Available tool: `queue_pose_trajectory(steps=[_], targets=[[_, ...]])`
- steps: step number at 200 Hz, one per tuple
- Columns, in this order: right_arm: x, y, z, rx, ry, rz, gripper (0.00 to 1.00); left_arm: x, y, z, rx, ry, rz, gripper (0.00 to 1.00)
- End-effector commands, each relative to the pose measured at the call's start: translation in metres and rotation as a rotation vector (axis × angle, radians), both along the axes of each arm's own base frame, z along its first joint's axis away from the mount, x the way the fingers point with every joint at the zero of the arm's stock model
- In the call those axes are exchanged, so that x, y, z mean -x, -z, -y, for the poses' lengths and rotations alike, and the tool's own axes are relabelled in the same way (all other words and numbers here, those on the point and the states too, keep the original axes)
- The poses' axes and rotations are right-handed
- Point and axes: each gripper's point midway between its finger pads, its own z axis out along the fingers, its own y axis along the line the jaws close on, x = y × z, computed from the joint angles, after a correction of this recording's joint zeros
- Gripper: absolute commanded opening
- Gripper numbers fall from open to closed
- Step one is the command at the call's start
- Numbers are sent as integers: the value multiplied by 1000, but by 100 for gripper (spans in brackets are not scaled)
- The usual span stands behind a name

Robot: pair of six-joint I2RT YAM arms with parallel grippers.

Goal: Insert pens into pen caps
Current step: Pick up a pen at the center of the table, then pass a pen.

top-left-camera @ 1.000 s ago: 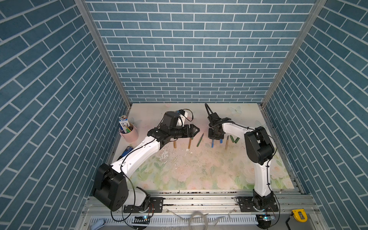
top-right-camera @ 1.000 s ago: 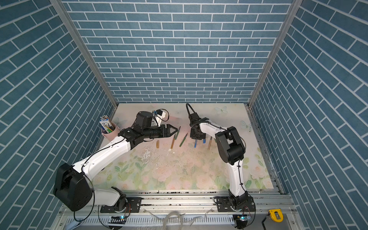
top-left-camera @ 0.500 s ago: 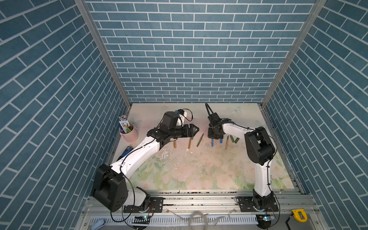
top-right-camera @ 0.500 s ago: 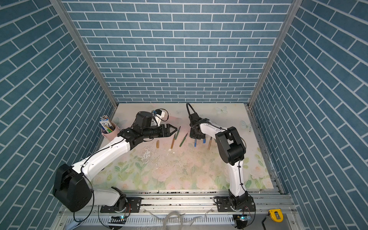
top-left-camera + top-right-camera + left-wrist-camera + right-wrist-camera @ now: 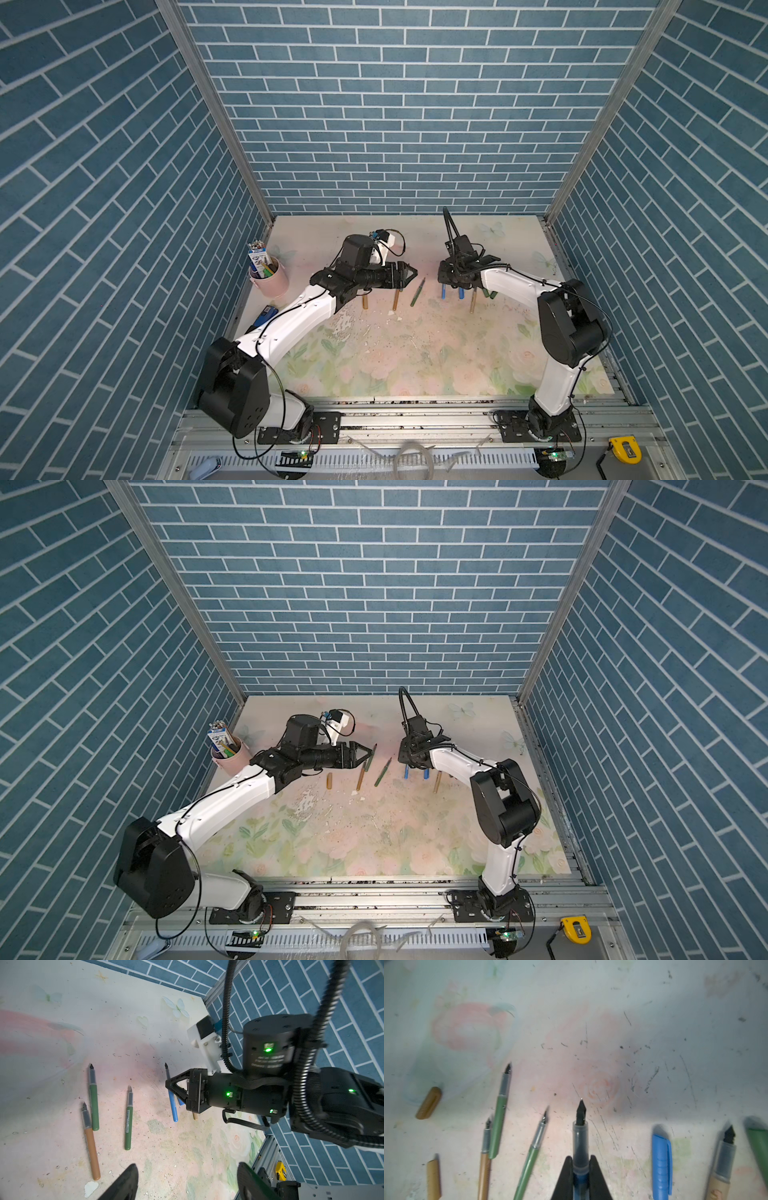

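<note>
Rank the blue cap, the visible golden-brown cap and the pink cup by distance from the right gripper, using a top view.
1. Blue cap: just beside the right gripper, on its right.
2. Golden-brown cap: across the mat, by the left arm.
3. Pink cup: at the mat's left edge.

Blue brick-pattern walls (image 5: 399,104) with white mortar lines closed in the cell at the back and both sides. Grey metal posts (image 5: 218,112) ran up the two back corners. The desk (image 5: 415,357) had a pale floral cover with butterflies near the back, scuffed, speckled with dark marks and white flakes. A metal rail (image 5: 415,415) crossed the front edge. Light was even and diffuse, shadows soft.
</note>
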Motion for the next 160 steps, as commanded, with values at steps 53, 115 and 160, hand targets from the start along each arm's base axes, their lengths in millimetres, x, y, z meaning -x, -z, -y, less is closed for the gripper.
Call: queue_pose_trajectory(steps=[53,115,160], targets=[[5,-77,-26,-124,-91,202,4,2,0,18,87,109,73,75],[31,-142,-52,-285,-155,343,3,0,5,25,125,146,103,68],[46,-167,-60,-358,-180,390,3,-3,6,28,162,137,120,64]])
